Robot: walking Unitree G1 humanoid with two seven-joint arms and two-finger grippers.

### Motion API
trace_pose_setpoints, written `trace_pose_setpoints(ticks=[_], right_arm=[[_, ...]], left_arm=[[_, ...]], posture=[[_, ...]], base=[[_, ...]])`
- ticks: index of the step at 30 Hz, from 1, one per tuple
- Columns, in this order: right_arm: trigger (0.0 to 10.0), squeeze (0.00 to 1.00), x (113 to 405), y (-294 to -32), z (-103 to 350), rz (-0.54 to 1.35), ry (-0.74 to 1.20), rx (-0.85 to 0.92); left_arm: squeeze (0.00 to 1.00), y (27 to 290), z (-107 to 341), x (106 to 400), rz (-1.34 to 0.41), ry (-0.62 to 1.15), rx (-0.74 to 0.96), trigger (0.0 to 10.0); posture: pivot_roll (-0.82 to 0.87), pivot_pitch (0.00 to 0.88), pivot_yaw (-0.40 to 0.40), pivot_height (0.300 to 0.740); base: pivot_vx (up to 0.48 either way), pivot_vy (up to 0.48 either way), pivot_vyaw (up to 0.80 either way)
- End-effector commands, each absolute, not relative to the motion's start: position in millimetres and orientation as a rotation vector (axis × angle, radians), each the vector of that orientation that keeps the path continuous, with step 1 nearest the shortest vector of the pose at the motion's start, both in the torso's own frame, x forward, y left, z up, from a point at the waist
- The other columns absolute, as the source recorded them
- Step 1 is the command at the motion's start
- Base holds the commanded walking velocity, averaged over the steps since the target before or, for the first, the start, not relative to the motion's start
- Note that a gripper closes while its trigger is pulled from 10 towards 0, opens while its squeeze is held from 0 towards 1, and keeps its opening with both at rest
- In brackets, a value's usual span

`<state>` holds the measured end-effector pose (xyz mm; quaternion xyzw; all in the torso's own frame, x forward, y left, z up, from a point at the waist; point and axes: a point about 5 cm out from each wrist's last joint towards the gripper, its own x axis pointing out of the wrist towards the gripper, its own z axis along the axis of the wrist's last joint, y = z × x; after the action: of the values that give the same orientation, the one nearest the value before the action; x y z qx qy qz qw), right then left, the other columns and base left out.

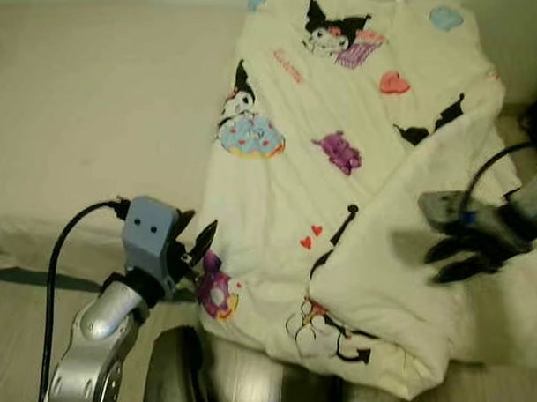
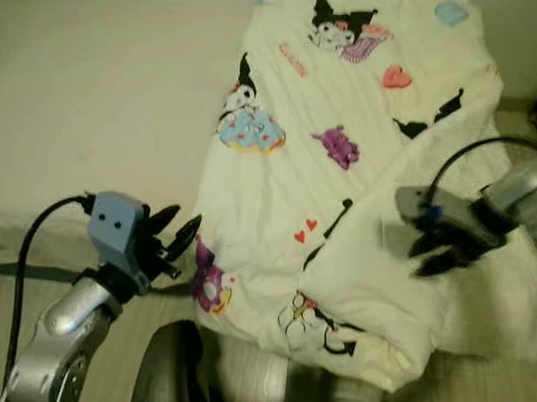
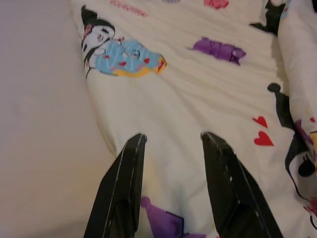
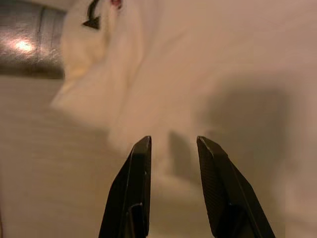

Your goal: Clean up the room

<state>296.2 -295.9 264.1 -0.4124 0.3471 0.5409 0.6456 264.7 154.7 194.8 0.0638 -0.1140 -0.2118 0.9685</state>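
Left eye view: a blanket lies spread on a bed, covering its right part, with the near right corner folded back over itself.
Step in hand: judged to be tidying the blanket, either straightening or folding it; neither end effector holds cloth yet.
Left end effector: fingers parted and holding nothing, poised just beside the blanket's near left edge, by a purple doughnut print.
Right end effector: fingers apart with nothing between them, hovering over the folded-back flap near the right side.
Advice, left: close on the hem itself, not the flat middle, so the cloth bunches between the fingers.
Advice, right: take the flap's free corner rather than its thick fold; a double layer may slip.
Advice, both: lift together and keep the pull even, or the blanket will skew.
Risk: the near edge hangs over the bed's side and could slide off.
Blanket appearance: cream, soft and lightly ribbed, printed with cartoon characters, cupcakes, hearts and doughnuts; the flap's underside looks plain and fleecy.
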Motion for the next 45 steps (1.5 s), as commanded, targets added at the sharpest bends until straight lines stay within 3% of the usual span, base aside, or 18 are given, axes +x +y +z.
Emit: trace_pose_setpoints(ticks=[1,3,5,8,10,14,17,19,21,25,28,34,37,40,44,45], right_arm=[[10.0,0.00,294,-285,261,1.307,0.765,-0.914],[10.0,0.00,308,-267,279,1.303,0.549,-0.870],[10.0,0.00,319,-260,283,1.270,0.457,-0.842],[10.0,0.00,346,-232,251,1.095,0.264,-0.867],[10.0,0.00,348,-227,244,1.064,0.230,-0.860],[10.0,0.00,352,-199,235,0.951,0.063,-0.627],[10.0,0.00,361,-187,233,0.604,-0.082,-0.394],[10.0,0.00,361,-185,228,0.551,-0.089,-0.356],[10.0,0.00,357,-178,215,0.578,-0.061,-0.343],[10.0,0.00,339,-149,167,0.829,0.077,-0.432],[10.0,0.00,341,-148,157,0.864,0.135,-0.457],[10.0,0.00,354,-154,149,0.857,0.234,-0.519],[10.0,0.00,353,-163,145,0.972,0.349,-0.699],[10.0,0.00,343,-176,144,1.088,0.478,-0.756],[10.0,0.00,326,-188,154,1.255,0.584,-0.673],[10.0,0.00,327,-185,167,1.269,0.505,-0.584]], left_arm=[[0.00,152,191,262,-0.447,-0.220,0.115,10.0],[0.00,151,190,265,-0.435,-0.216,0.110,10.0],[0.00,151,188,267,-0.421,-0.211,0.114,10.0],[0.00,155,178,274,-0.344,-0.147,0.143,10.0],[0.00,155,175,275,-0.341,-0.130,0.146,10.0],[0.00,148,162,274,-0.364,-0.079,0.123,10.0],[0.00,134,151,273,-0.406,-0.050,0.079,10.0],[0.00,132,149,273,-0.413,-0.046,0.076,10.0],[0.00,131,146,273,-0.412,-0.039,0.073,10.0],[0.00,132,141,273,-0.411,-0.028,0.093,10.0],[0.00,133,140,275,-0.412,-0.025,0.098,10.0],[0.00,136,141,278,-0.396,-0.032,0.115,10.0],[0.00,140,141,276,-0.386,-0.036,0.125,10.0],[0.00,140,140,273,-0.397,-0.035,0.125,10.0],[0.00,139,140,269,-0.423,-0.034,0.095,10.0],[0.00,140,140,268,-0.414,-0.036,0.075,10.0]], posture=[[-0.05,0.283,0.019,0.551],[-0.06,0.279,0.022,0.551],[-0.06,0.280,0.024,0.551],[-0.04,0.277,0.015,0.551],[-0.04,0.277,0.015,0.551],[-0.04,0.271,0.003,0.551],[-0.05,0.271,0.013,0.551],[-0.05,0.271,0.013,0.551],[-0.07,0.270,0.037,0.551],[-0.08,0.273,0.055,0.551],[-0.09,0.276,0.057,0.551],[-0.09,0.275,0.047,0.551],[-0.08,0.273,0.024,0.551],[-0.07,0.269,0.014,0.551],[-0.07,0.261,0.009,0.551],[-0.08,0.255,0.006,0.551]], base=[[0.000,0.000,0.00],[0.000,0.000,0.00],[0.000,0.000,0.00],[0.000,0.000,0.00],[0.000,0.000,0.00],[0.000,0.000,0.00],[0.000,0.000,0.00],[0.000,0.000,0.00],[0.000,0.000,0.00],[0.000,0.000,0.00],[0.000,0.000,0.00],[0.000,0.000,0.00],[0.000,0.000,0.00],[0.000,0.000,0.00],[0.000,0.000,0.00],[0.000,0.000,0.00]])
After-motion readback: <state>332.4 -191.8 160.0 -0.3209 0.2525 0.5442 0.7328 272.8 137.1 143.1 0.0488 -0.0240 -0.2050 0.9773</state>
